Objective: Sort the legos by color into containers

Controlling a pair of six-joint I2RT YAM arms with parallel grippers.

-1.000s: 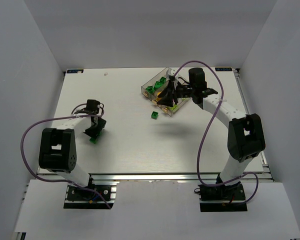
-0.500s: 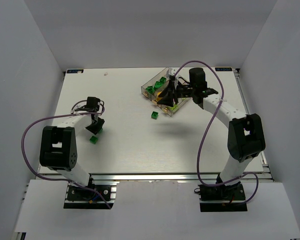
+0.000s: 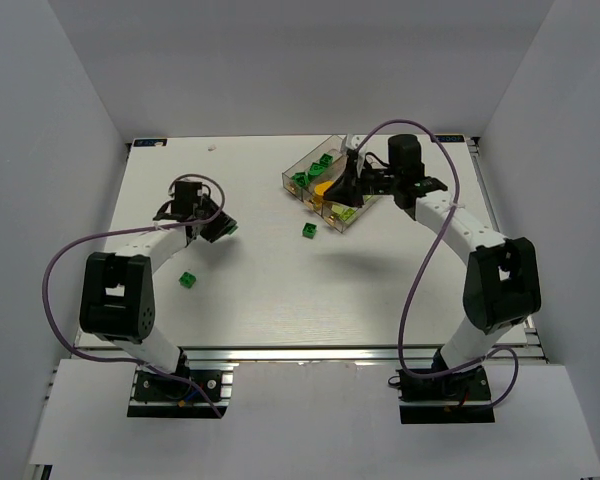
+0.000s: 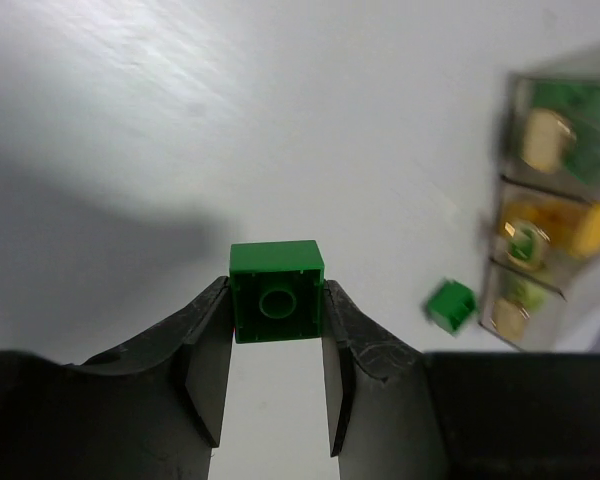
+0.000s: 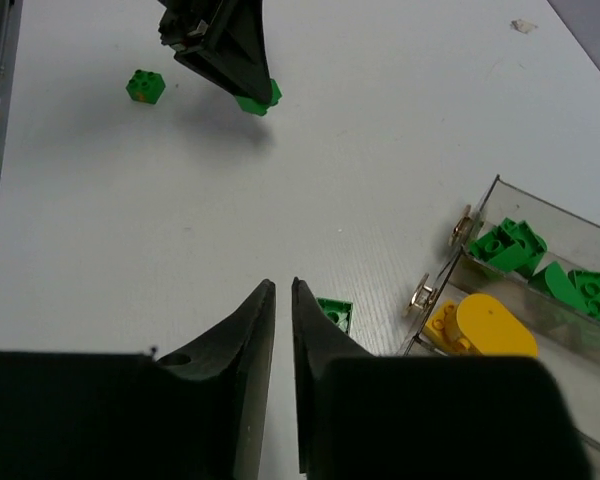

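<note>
**Top external view.** Shows the left gripper (image 3: pixel 216 226) at left of centre, jaws closed on a green two-by-two brick (image 3: pixel 229 228), well apart from the containers (image 3: pixel 305 160) at upper centre. Shows the right gripper (image 3: pixel 346 186) over the containers; cannot tell the state of its jaws from here. Finds two more bricks on the tabletop (image 3: pixel 380 290): a stray green brick (image 3: pixel 308 231) just below the containers and a second stray green brick (image 3: pixel 187 279) at lower left.

**Left wrist view.** Confirms the grip of the left gripper (image 4: pixel 276 300): holds the green two-by-two brick (image 4: pixel 276 292) by its side walls, underside toward the camera, apparently clear of the tabletop to judge by the shadow beneath. Places the containers (image 4: pixel 504 190) at the right edge, blurred, with green in the upper compartment, yellow-orange in the middle and pale pieces in the lower. Places the stray green brick (image 4: pixel 450 304) just beside them.

**Right wrist view.** Shows the right gripper (image 5: pixel 283 288) with jaws drawn to a narrow slit and holding nothing, the stray green brick (image 5: pixel 333 313) just beyond the tips. Shows binned green bricks (image 5: pixel 510 245) and a yellow piece (image 5: pixel 485 325) in separate compartments of the containers (image 5: pixel 478 215).

**Progress.** Judged well advanced: most bricks binned by colour. Leaves three green ones to place, one in hand and two on the tabletop.
</note>
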